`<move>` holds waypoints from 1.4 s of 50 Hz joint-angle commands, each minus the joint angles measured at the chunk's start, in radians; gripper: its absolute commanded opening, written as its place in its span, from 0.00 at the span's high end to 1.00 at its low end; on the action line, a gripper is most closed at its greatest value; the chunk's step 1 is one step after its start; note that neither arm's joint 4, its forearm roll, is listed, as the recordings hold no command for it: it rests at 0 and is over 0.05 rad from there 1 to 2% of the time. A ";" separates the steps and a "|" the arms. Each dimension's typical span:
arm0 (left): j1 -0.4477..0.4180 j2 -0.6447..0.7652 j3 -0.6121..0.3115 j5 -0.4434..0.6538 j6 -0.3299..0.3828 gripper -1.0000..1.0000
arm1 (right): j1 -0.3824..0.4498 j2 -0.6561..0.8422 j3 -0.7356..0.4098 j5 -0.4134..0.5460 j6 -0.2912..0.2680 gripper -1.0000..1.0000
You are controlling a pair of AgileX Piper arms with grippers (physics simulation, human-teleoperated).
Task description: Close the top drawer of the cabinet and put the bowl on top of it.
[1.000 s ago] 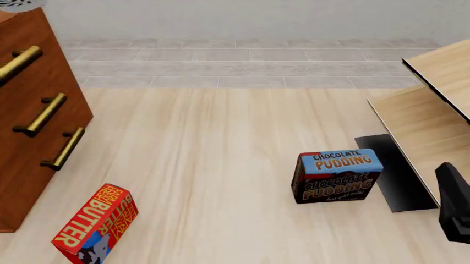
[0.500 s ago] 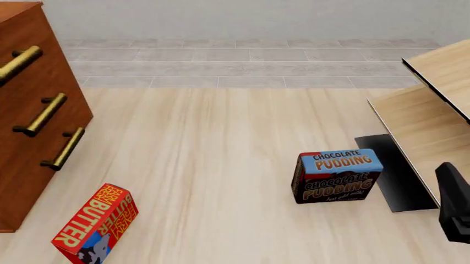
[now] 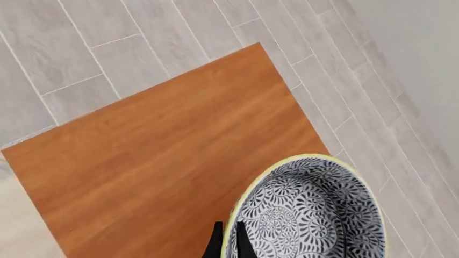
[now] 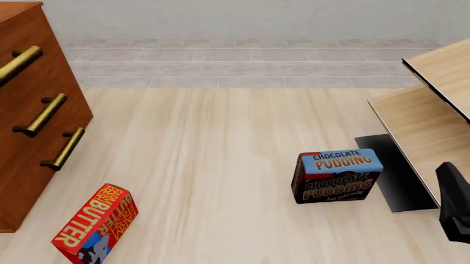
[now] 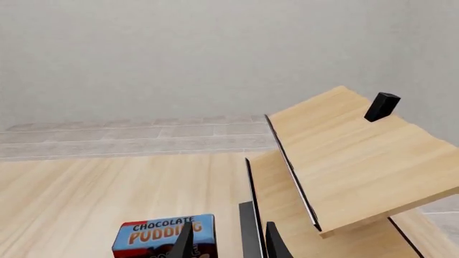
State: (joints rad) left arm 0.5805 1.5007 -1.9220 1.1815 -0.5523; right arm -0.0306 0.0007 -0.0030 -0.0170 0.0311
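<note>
My left gripper [image 3: 228,239] is shut on the pale rim of the bowl [image 3: 315,215], a white bowl with a dense dark-blue pattern. In the left wrist view the bowl hangs over one corner of the reddish-brown top of the cabinet [image 3: 158,161]. The front view shows the cabinet [image 4: 37,137] at the left edge, and neither the bowl nor the left gripper appears there. The top drawer [image 4: 37,44] lies flush with the two drawer fronts below it. My right gripper [image 5: 230,236] is open and empty, low by the pudding box.
A chocolate pudding box [image 4: 336,176] stands right of centre on the table. A red butter box [image 4: 96,223] lies in front of the cabinet. A pale wooden shelf unit [image 4: 433,110] fills the right side, with the right arm [image 4: 454,203] beside it.
One second ago a sliver of the bowl showed at the front view's top left corner above the cabinet; it has since left that view. The right arm has not moved.
</note>
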 commanded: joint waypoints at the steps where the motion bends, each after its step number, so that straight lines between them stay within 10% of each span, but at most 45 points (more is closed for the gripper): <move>1: 0.056 0.020 0.010 -0.004 0.016 1.00 | -0.001 0.000 0.000 0.000 0.000 0.00; 60: 0.098 0.023 0.057 -0.064 0.082 1.00 | 0.003 0.000 0.002 -0.001 -0.002 0.00; 61: 0.047 0.012 0.059 -0.080 0.052 0.00 | 0.003 0.000 0.002 -0.001 -0.002 0.00; 70: 0.098 0.004 0.054 -0.069 0.065 0.00 | 0.001 0.000 0.000 -0.001 0.000 0.00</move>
State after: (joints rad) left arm 0.6733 1.5134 -1.8538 1.1151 -0.4929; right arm -0.0287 0.0007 -0.0017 -0.0179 0.0297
